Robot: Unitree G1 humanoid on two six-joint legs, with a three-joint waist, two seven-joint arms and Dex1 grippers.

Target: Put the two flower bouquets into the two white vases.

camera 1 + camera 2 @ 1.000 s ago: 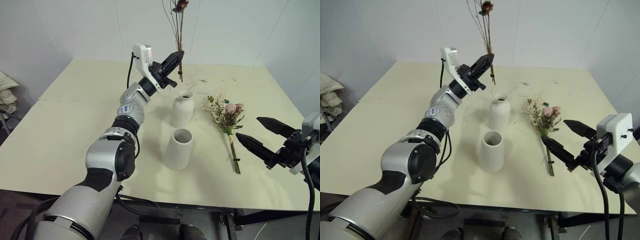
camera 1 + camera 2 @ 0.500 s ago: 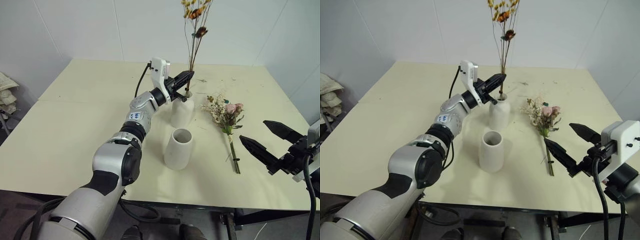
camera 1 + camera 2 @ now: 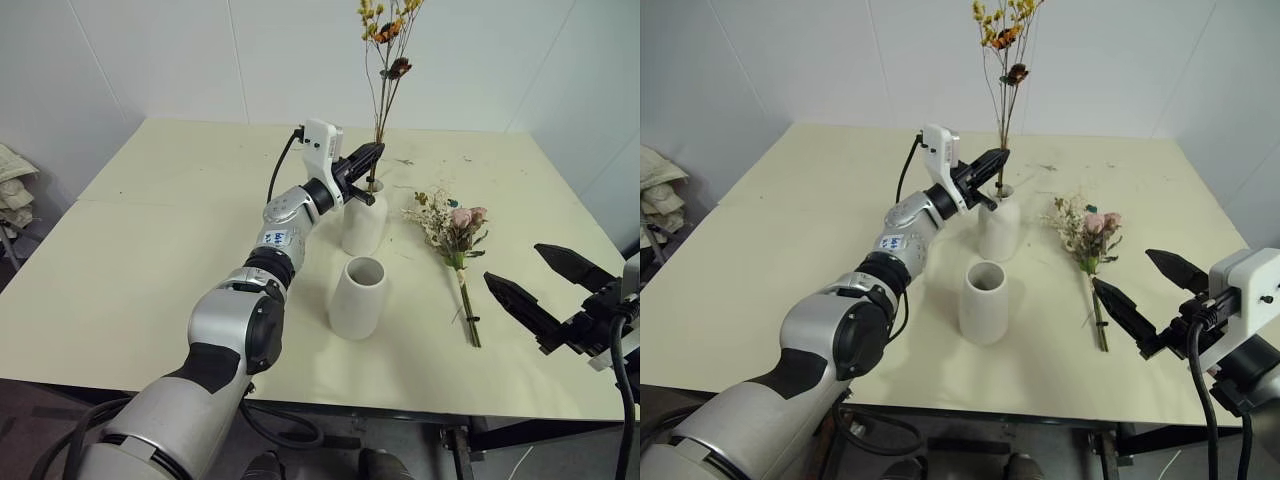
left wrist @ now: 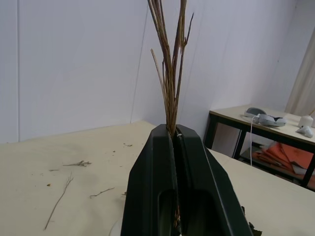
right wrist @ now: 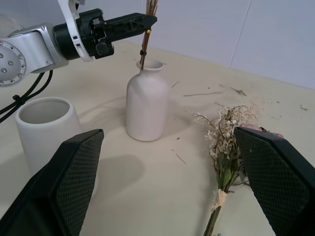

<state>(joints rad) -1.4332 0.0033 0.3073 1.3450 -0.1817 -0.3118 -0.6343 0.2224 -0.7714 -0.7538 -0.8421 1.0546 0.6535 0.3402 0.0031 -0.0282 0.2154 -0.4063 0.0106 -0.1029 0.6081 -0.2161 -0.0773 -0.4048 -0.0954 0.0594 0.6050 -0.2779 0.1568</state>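
Now the left fingers (image 3: 368, 153) pinch the dried yellow-orange bunch (image 3: 385, 60) upright, stem ends seemingly inside the bottle-shaped vase (image 3: 363, 218). Right fingers (image 3: 538, 285) spread wide beside the pink rose bouquet (image 3: 455, 240) lying on the surface (image 3: 150, 250).

Two white vases: bottle-shaped vase (image 3: 363, 222), cone vase (image 3: 357, 297); two bouquets: yellow-orange bunch (image 3: 384, 60), rose bunch (image 3: 455, 237)
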